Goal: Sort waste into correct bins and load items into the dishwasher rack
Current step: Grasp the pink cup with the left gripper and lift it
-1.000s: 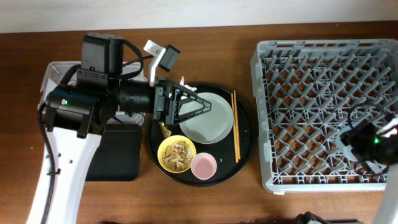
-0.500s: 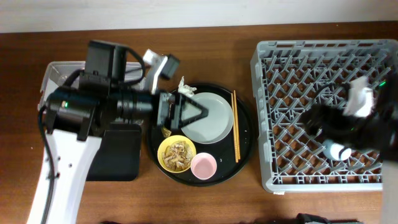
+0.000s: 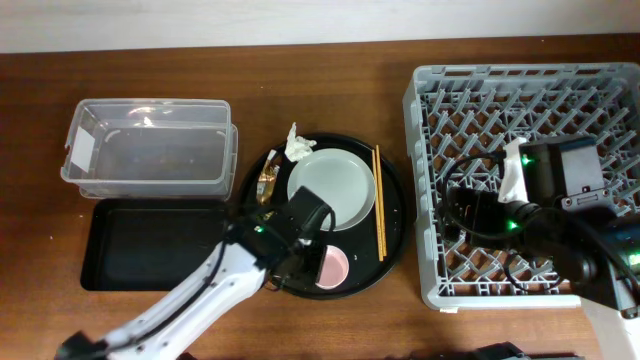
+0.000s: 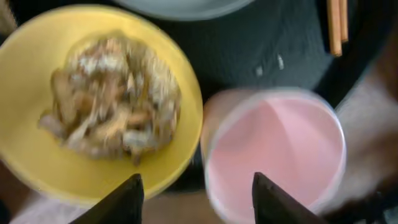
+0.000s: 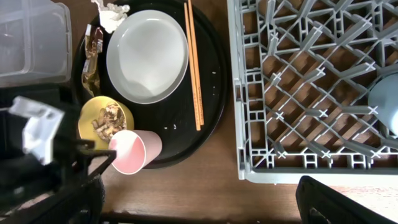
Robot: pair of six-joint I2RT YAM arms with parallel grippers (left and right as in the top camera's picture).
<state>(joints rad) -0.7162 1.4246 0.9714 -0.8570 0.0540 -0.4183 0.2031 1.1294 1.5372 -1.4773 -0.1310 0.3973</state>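
Observation:
The yellow bowl [image 4: 37, 124] holds brownish food scraps [image 4: 112, 106] and stands next to the pink cup [image 4: 273, 149] on the round black tray [image 3: 395, 235]. My left gripper [image 4: 199, 199] is open, one finger over the bowl's rim and one over the cup. The grey-green plate [image 3: 332, 190], chopsticks [image 3: 378, 200], white napkin [image 3: 296, 143] and gold-brown wrapper [image 3: 268, 182] also lie on that tray. My right gripper [image 5: 205, 205] is open and empty above the grey dishwasher rack [image 3: 430, 100]. The blue cup [image 5: 387, 102] lies in the rack.
The clear tub [image 3: 150, 145] stands at the back left. The shallow black rectangular tray [image 3: 150, 245] is in front of it. My left arm [image 3: 190, 300] reaches in from the front left. Bare wood separates the round tray from the rack.
My left arm left the tub side and now comes from the front, its gripper over the bowl and pink cup. My right arm moved back and left over the rack.

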